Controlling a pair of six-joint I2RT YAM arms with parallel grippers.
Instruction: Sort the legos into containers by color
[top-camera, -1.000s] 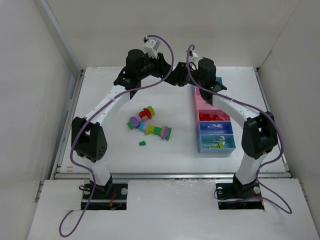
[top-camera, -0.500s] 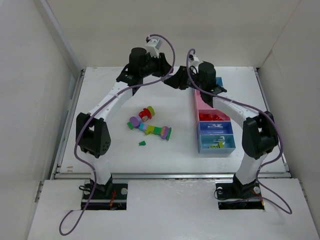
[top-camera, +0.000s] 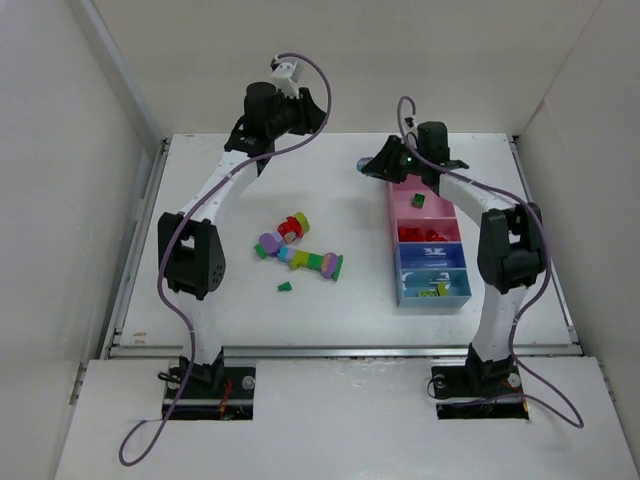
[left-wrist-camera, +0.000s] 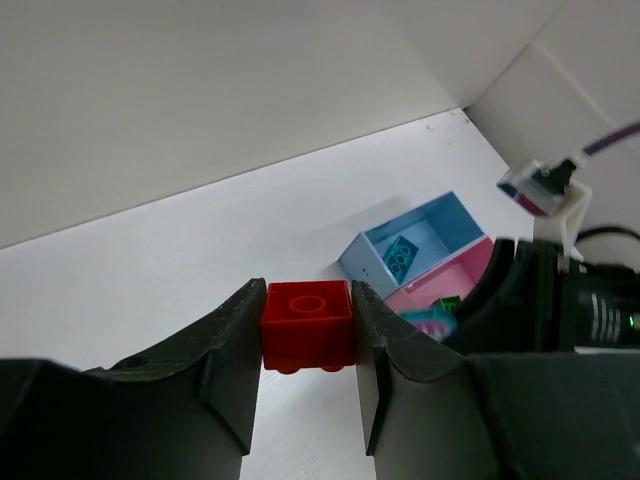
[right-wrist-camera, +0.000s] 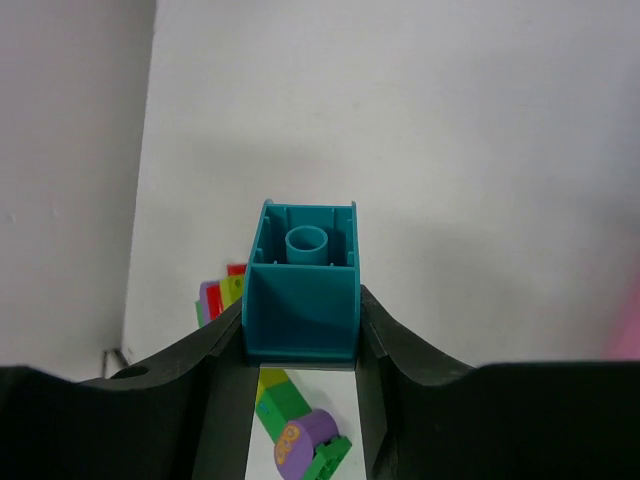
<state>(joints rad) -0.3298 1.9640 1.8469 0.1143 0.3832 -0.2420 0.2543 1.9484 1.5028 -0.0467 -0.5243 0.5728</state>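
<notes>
My left gripper (top-camera: 312, 112) is raised at the back of the table and is shut on a red lego (left-wrist-camera: 307, 325). My right gripper (top-camera: 368, 168) is shut on a teal-blue lego (right-wrist-camera: 302, 290) just left of the far end of the container strip (top-camera: 431, 270). A pile of joined legos (top-camera: 298, 250) in red, green, purple and yellow-green lies mid-table and also shows under the right jaws (right-wrist-camera: 300, 430). The far light blue bin (left-wrist-camera: 420, 240) holds a teal brick. The pink bin (top-camera: 428, 203) holds a green brick. The second pink bin (top-camera: 429, 232) holds red bricks.
A single small green lego (top-camera: 285, 286) lies alone in front of the pile. White walls enclose the table on the left, back and right. The left arm (top-camera: 215, 200) arches over the table's left half.
The two grippers were together at the back centre. They have now separated: the left moved back and left, and the right moved right toward the bins. The pile has not moved.
</notes>
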